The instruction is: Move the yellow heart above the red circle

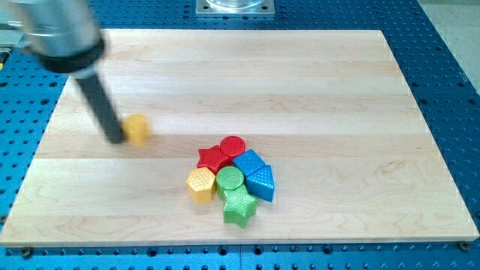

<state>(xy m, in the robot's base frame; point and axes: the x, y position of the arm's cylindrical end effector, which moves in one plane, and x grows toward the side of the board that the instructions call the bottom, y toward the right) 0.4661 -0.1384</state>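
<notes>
The yellow heart [138, 129] lies alone on the wooden board at the view's left. My tip [116, 138] touches or nearly touches its left side. The red circle [233, 145] sits at the top of a tight cluster of blocks at the view's lower middle, well to the right of the heart and a little lower.
The cluster also holds a red star [212, 158], a blue cube [250, 162], a blue triangle [262, 183], a green circle [230, 179], a green star [239, 207] and a yellow hexagon [201, 184]. The wooden board [315, 90] lies on a blue perforated table [450, 82].
</notes>
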